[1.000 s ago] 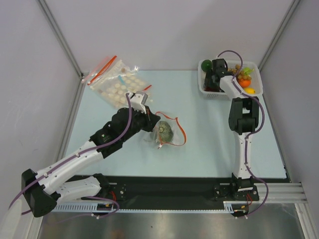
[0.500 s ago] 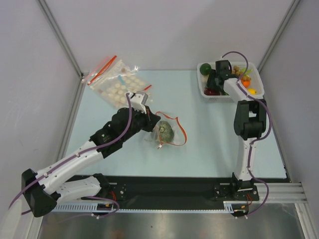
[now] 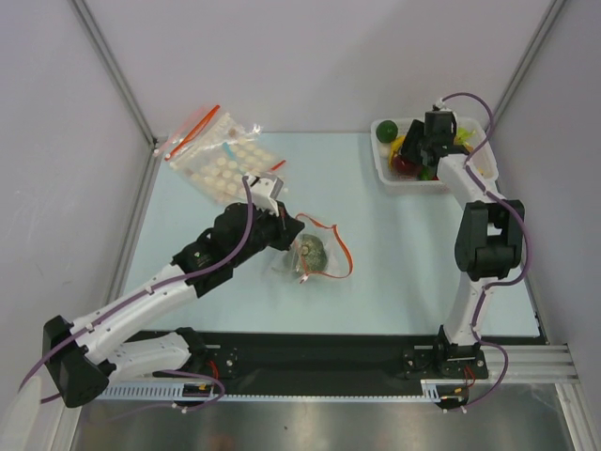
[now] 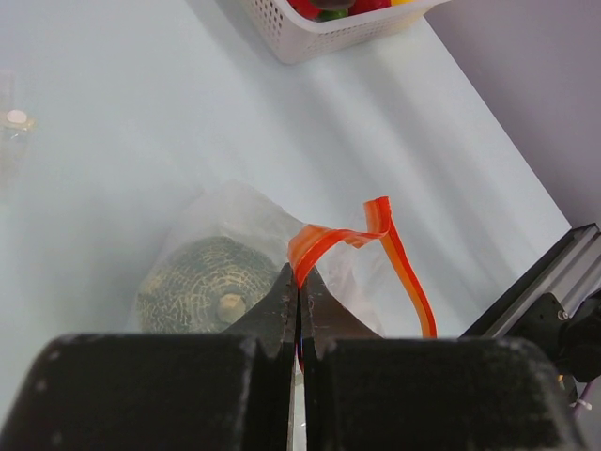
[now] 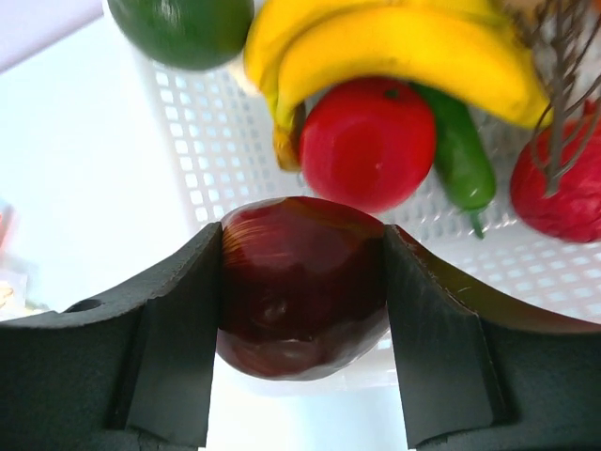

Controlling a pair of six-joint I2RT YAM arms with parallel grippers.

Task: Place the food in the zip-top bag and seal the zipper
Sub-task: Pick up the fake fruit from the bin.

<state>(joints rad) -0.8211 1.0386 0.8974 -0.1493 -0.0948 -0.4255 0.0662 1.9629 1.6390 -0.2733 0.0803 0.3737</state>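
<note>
The zip-top bag [image 3: 315, 256] lies mid-table with the rough grey-green ball [image 3: 309, 252] inside it. Its red zipper [image 3: 344, 254] curls up, open. My left gripper [image 3: 285, 228] is shut on the zipper's near end; the left wrist view shows the pinched zipper [image 4: 331, 240] beside the ball [image 4: 199, 287]. My right gripper [image 3: 414, 153] is above the white basket [image 3: 384, 172], shut on the dark red piece [image 5: 300, 301]. The shiny red round fruit [image 5: 368, 141] and the dark green ball [image 5: 183, 26] lie in the basket [image 5: 202, 141] beyond it.
Yellow bananas [image 5: 404, 42], a green vegetable [image 5: 462, 160] and a red piece [image 5: 563, 183] also fill the basket. Clear disc-patterned bags [image 3: 221, 158] lie at the back left. The basket's edge shows at the top of the left wrist view [image 4: 310, 38].
My right arm has swung right and back over the basket, with the dark red piece now in its jaws. My left gripper has stayed on the zipper; the bag shifted slightly.
</note>
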